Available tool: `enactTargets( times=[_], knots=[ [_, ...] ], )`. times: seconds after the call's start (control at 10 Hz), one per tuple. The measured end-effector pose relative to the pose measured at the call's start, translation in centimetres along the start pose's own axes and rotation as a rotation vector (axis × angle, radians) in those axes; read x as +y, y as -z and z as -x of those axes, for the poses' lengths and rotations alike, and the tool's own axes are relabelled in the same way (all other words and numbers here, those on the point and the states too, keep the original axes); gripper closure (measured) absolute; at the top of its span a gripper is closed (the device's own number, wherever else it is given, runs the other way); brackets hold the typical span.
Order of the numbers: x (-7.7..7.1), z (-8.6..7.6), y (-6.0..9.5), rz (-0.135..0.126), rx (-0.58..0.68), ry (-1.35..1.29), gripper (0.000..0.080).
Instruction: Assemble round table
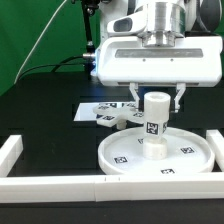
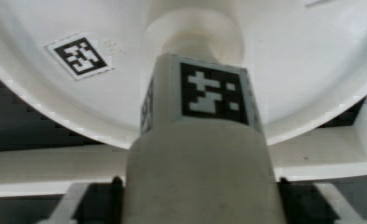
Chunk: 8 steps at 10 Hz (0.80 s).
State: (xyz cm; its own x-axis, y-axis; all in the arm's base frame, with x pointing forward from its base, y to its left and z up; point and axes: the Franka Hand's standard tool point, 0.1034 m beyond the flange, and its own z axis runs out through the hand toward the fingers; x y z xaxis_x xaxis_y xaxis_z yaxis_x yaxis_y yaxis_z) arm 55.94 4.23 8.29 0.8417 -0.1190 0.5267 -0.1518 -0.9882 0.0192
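The large rimmed round disc lies flat at the front of the table, tags up. The short cylindrical leg stands upright at its centre with a tag on its side. My gripper reaches the leg at a tilt, a finger on each side of its top, closed on it and holding it. In the wrist view the leg runs up from between the fingers to the disc. The small cross-shaped foot lies just behind the disc.
The marker board lies flat behind the foot. White border rails run along the front and both sides. A green curtain hangs at the back on the exterior view's left.
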Motion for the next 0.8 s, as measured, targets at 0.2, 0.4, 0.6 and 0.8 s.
enactTargets(
  times=[0.2,0.4,0.6,0.8],
  knots=[
    [-0.07,0.25,-0.23,0.005,0.014,-0.019,0.0393],
    [-0.06,0.23,-0.25,0.006,0.019,-0.020,0.0393],
    [-0.06,0.13,-0.28,0.006,0.006,-0.021,0.0393],
    [0.03,0.28,-0.39,0.009,-0.004,-0.025,0.0291]
  ],
)
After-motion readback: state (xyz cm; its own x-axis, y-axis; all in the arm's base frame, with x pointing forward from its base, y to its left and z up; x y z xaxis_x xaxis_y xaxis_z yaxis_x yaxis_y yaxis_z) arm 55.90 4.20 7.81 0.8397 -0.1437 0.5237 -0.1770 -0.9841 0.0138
